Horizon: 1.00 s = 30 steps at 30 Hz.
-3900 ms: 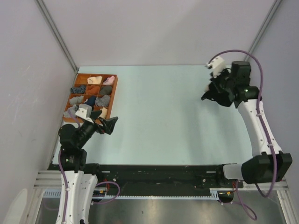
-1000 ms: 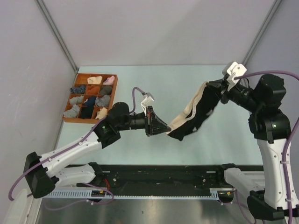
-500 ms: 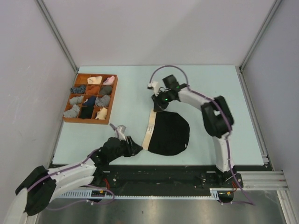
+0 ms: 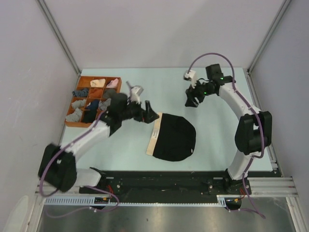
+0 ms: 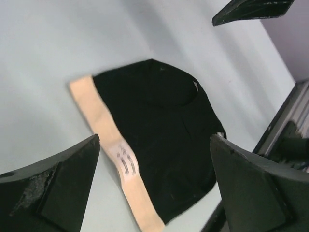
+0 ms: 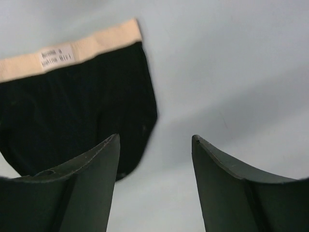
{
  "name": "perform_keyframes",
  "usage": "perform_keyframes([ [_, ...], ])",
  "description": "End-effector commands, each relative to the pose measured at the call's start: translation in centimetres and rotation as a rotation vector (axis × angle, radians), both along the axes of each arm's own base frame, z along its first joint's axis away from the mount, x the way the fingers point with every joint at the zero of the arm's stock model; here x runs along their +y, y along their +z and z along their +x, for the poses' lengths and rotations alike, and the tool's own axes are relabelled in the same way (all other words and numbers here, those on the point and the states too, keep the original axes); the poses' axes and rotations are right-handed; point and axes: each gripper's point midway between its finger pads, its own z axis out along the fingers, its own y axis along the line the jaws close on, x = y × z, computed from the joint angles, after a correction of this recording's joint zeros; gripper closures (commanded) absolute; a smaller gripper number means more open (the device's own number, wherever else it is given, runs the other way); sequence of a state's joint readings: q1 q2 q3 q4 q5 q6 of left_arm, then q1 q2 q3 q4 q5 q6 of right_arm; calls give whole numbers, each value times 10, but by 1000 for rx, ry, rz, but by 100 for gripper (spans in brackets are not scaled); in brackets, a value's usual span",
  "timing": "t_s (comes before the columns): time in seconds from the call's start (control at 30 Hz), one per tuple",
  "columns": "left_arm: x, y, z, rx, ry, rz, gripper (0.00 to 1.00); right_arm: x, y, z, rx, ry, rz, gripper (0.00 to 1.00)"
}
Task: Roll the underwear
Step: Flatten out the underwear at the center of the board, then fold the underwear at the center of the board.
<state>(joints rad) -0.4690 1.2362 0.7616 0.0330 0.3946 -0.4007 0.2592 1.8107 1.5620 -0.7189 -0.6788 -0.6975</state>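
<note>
1. Top external view: the underwear lies spread flat on the pale table, in the lower middle of the frame. It is black, with its cream-beige waistband running down its left side. The left gripper sits just up and left of the garment's top corner, fingers parted and holding nothing. The right gripper is further up and to the right, well apart from the fabric, and is also empty. An orange-brown tray of small rolled bundles stands at the upper left, beside the left arm.

2. Left wrist view: the underwear fills the middle of the frame. Its waistband slants from the upper left to the lower middle and carries a printed label. The two black fingers rise from the lower corners, spread wide. The left gripper is released, with only the garment and table showing in the gap. A dark pointed shape cuts into the upper right corner, perhaps part of the other arm, though too little of it shows to be sure.

3. Right wrist view: the underwear lies in the upper left of the frame. Its waistband is along the top and a label sits on it. The right gripper is spread open over bare table. Its fingers stand at the lower edge, and the left one overlaps the garment's lower edge in the picture.
</note>
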Motion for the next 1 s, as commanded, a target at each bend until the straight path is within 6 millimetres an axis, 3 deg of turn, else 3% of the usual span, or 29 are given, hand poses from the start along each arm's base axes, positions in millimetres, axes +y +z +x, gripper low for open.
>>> perform_keyframes([
  [0.0, -34, 7, 8, -114, -444, 155, 0, -33, -40, -31, 156, 60, -10, 35],
  [0.03, -36, -14, 19, -140, -516, 215, 0, -34, -44, -30, 173, 52, 1, 36],
  [0.07, -35, -20, 24, -130, -537, 255, 0, -33, -50, -28, 205, 38, 6, 36],
  [0.1, -42, -11, 39, -202, -588, 282, 0, -31, -55, -28, 227, 33, 9, 36],
  [0.13, -43, -16, 46, -193, -610, 299, 0, -30, -58, -27, 245, 25, 9, 36],
  [0.17, -41, -49, 49, -90, -631, 337, 0, -28, -62, -25, 270, 12, 14, 37],
  [0.2, -45, -42, 66, -135, -644, 374, 0, -25, -69, -22, 314, -11, 21, 37],
  [0.37, -51, -86, 90, -66, -699, 438, 0, -20, -90, -10, 426, -86, 38, 39],
  [0.6, -56, -118, 95, 15, -743, 443, 17, -5, -114, -9, 472, -102, -5, 39],
  [0.97, -54, -134, 104, 71, -701, 480, 31, 16, -136, 0, 465, -133, -89, 39],
])
